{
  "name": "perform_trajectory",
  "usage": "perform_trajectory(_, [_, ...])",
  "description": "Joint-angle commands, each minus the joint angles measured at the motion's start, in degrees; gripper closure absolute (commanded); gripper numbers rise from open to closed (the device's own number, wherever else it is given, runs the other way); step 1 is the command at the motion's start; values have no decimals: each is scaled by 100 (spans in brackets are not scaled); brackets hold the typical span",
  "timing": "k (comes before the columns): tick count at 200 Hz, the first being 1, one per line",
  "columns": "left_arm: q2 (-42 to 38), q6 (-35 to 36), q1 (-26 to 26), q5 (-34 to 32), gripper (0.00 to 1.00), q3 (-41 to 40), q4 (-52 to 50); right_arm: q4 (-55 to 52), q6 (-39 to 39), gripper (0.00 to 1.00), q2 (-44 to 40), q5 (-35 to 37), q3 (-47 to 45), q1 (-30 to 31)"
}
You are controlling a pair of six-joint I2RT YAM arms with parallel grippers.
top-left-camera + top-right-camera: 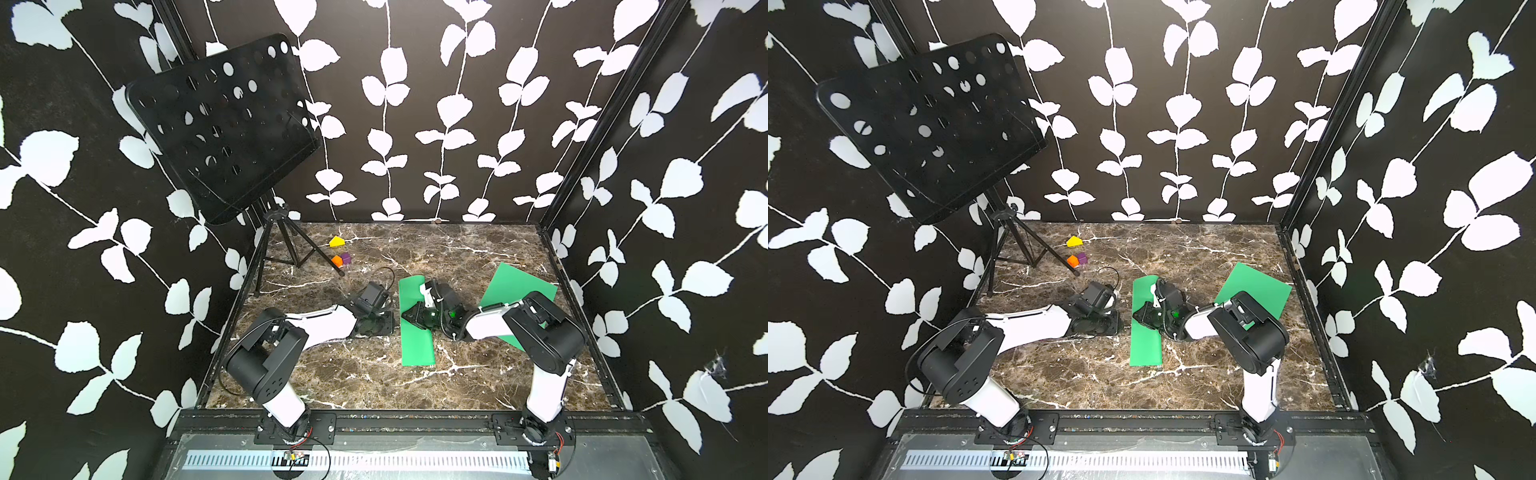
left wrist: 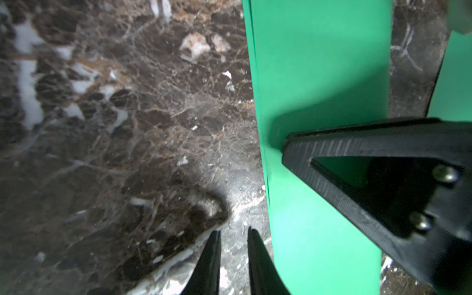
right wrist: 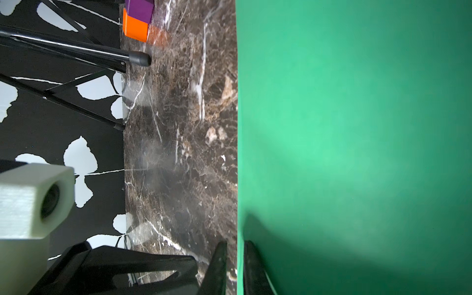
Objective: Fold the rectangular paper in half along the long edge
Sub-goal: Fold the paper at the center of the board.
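Left tool [image 2: 233, 238] rests on the bench [image 1: 353, 374], jaws narrow, empty, just beside the folded green paper [image 1: 415, 340]. Right tool [image 1: 409, 316] presses on the paper's doubled edge, jaws narrow, gripping nothing. Judged step: creasing. Next: sweep along the fold to flatten it.

1. Open marble table [image 1: 353, 374] is seen in front of the folded green paper [image 1: 417, 345].
2. The far left corner is blocked by a music stand [image 1: 286, 245] and three blocks [image 1: 340, 253].
3. The right side is covered by a second green sheet [image 1: 515, 286].
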Motion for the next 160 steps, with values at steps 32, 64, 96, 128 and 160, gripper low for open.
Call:
perform_trajectory(32, [17,31,19,25,77,-34,43,105,105,85,117,-79,16,-25])
perform_trajectory(64, [39,27,24,31,77,-32,52,57,127,85,152,-50,-6,-25])
perform_trajectory(96, [21,25,26,24,77,-52,54,98,149,85,193,-91,-23,-27])
perform_trajectory(128, [30,12,19,25,77,-51,65,119,150,85,152,-194,-4,-25])
perform_trajectory(160, [39,8,18,26,77,-50,80,101,114,85,117,-298,-8,-25])
